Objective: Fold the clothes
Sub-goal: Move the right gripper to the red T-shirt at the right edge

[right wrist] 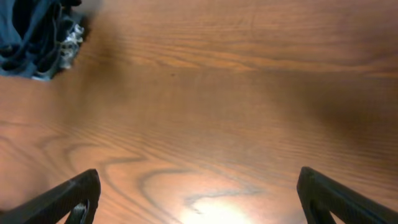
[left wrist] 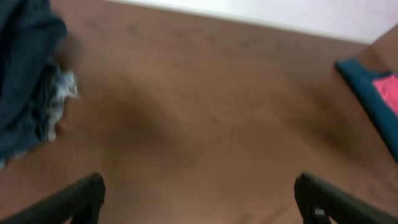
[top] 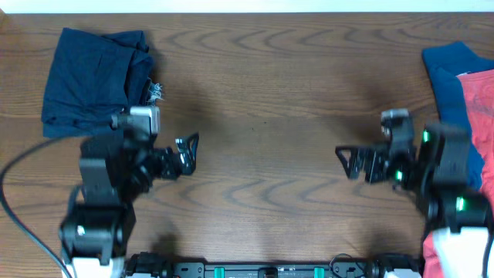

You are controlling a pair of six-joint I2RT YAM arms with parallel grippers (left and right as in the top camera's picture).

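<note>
The clothes lie in two spots. A coral-red garment (top: 480, 108) lies on a blue one (top: 448, 66) at the table's right edge, partly hidden by my right arm. In the left wrist view the coral-red garment (left wrist: 389, 90) shows at the right edge. A dark navy folded garment (top: 93, 77) sits at the back left. My left gripper (top: 191, 154) hangs open over bare wood in front of and to the right of the navy garment. My right gripper (top: 344, 162) is open too, left of the coral pile. In both wrist views the left gripper (left wrist: 199, 199) and the right gripper (right wrist: 199, 196) have wide jaws with only table between them.
Brown wooden table (top: 262, 100) runs between the two piles. The navy garment (right wrist: 37, 31) shows a pale frayed patch at its edge. A black cable (top: 15, 174) loops at the front left. The arm bases and a dark rail (top: 262, 270) line the front edge.
</note>
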